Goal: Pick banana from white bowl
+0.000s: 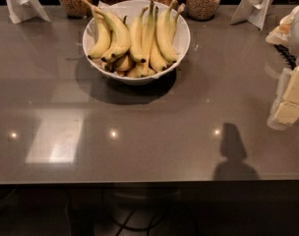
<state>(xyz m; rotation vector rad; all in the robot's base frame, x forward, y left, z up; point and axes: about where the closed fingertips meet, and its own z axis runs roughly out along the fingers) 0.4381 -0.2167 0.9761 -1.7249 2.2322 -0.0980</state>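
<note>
Nothing picked yet, by our reading. The banana [164, 33] lies among others in the white bowl [185, 45], upper centre of the frame, on the grey table [139, 151]. The gripper [291, 100] is at the right edge, mid-height, well apart from the bowl. We cannot tell whether it is open or closed. Reach, grasp and lift all remain.

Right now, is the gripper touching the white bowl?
Apart: camera view shows the gripper at the right edge, with tabletop between it and the white bowl.
</note>
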